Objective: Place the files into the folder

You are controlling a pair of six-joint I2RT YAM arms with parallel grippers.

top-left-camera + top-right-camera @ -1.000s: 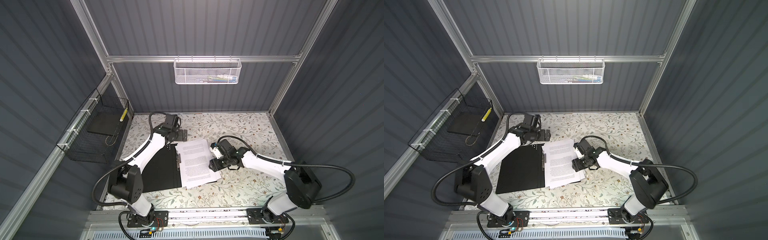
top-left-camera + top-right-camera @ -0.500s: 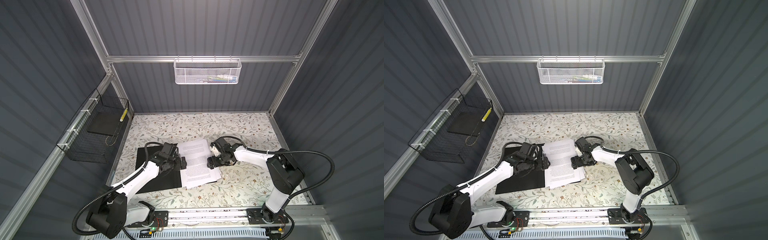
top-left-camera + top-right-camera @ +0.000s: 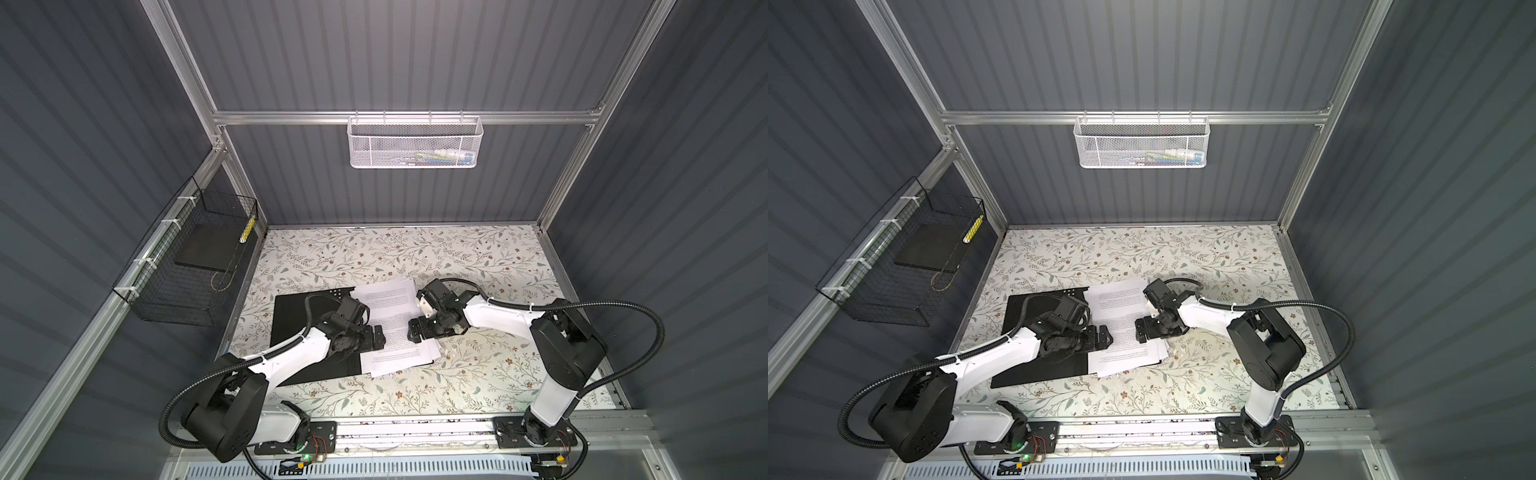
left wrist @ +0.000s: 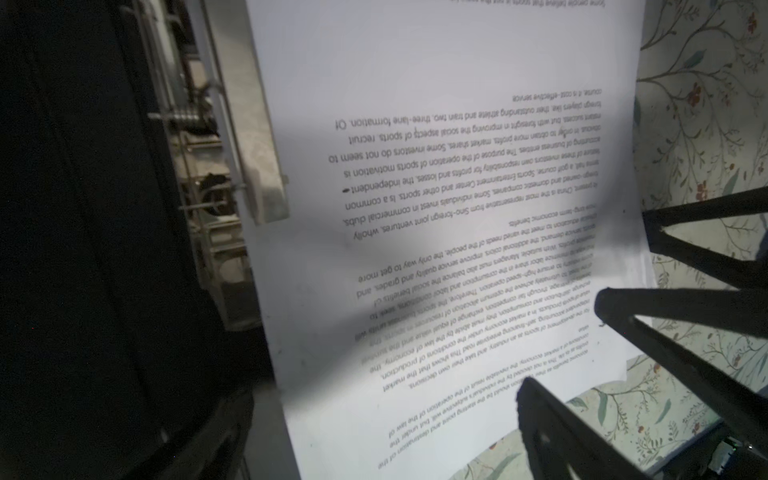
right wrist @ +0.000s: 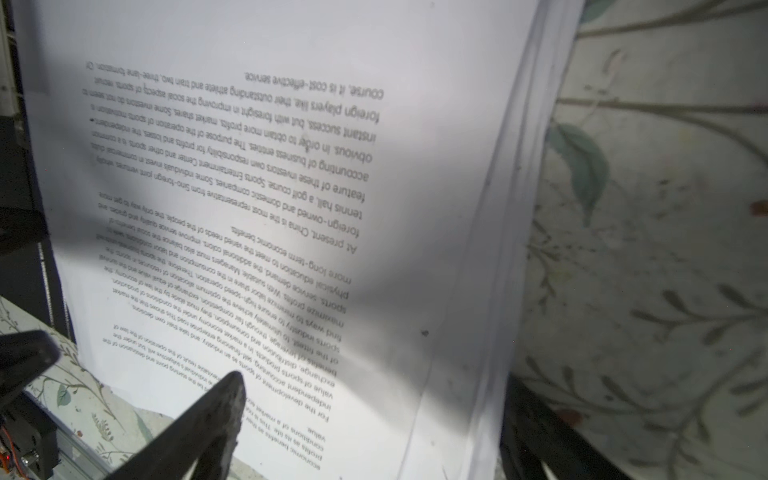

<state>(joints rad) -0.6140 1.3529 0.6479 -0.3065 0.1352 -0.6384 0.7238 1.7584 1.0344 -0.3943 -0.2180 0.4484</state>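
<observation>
The folder [image 3: 297, 320] [image 3: 1027, 309] lies open on the table, black inside up. Its metal clip [image 4: 232, 166] runs along the left edge of the files [image 3: 388, 297] [image 3: 1121, 299] [image 4: 436, 166] [image 5: 270, 187]. These are a slightly fanned stack of printed white sheets, reaching from the folder out over the tablecloth. My left gripper [image 3: 379, 336] [image 3: 1106, 337] [image 4: 386, 436] hovers open at the stack's left side. My right gripper [image 3: 412, 331] [image 3: 1139, 329] [image 5: 374, 432] faces it, open, one finger over the print and the other past the stack's right edge. Neither holds anything.
A black wire basket [image 3: 187, 266] on the left wall holds a plain black slab [image 3: 208, 249]. A white mesh basket [image 3: 413, 141] hangs on the back wall. The floral tablecloth [image 3: 457, 257] covers the table, with metal frame posts at its corners.
My left arm swung from the folder's far corner forward to the stack's left edge. My right gripper stayed by the stack's right edge and opened wider. The sheets lie as before.
</observation>
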